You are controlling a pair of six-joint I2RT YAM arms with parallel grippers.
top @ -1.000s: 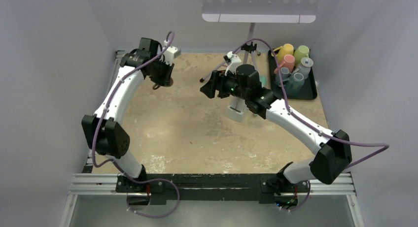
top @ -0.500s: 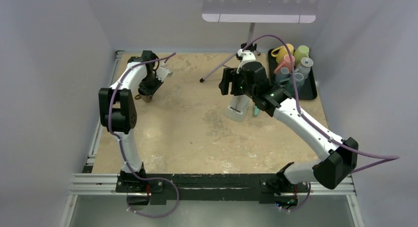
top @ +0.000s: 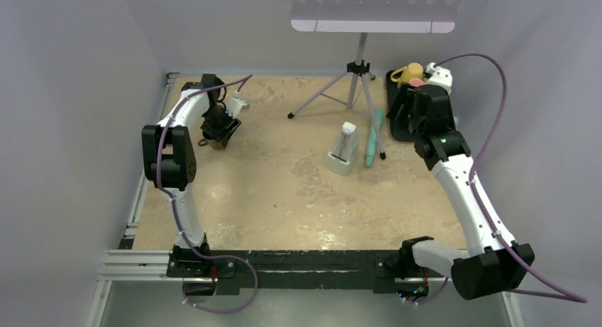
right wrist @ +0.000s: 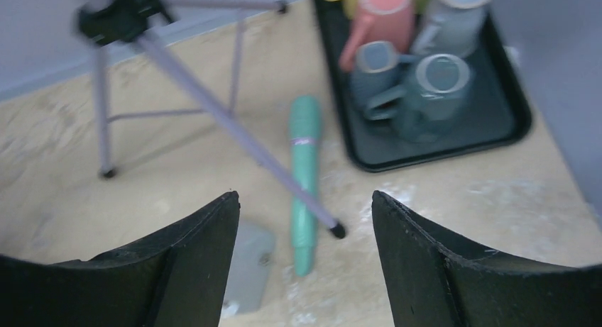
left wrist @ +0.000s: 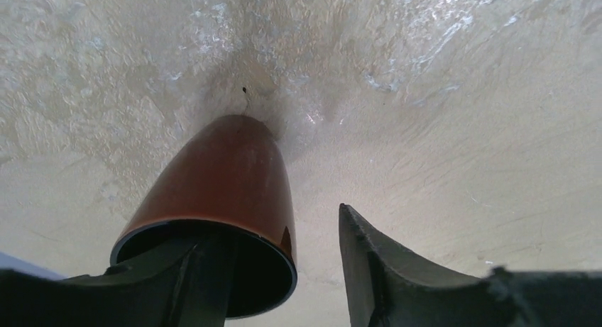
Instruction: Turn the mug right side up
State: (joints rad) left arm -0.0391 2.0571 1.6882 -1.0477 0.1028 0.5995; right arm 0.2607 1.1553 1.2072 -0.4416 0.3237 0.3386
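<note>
The left end effector (left wrist: 279, 226) straddles the mug (left wrist: 227, 178) rim, one finger inside and the other clear of the wall, apparently letting go. The mug stands mouth-up on the desk (left wrist: 461, 128), far left. The right end effector (right wrist: 305, 199) gapes wide, on the move.

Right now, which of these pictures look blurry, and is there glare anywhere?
Right wrist view: soft and smeared all over, the tray of cups and the green stick fuzzy. Left wrist view: the brown mug is clear, with shiny glare patches on the table. Top view: crisp, evenly lit.
</note>
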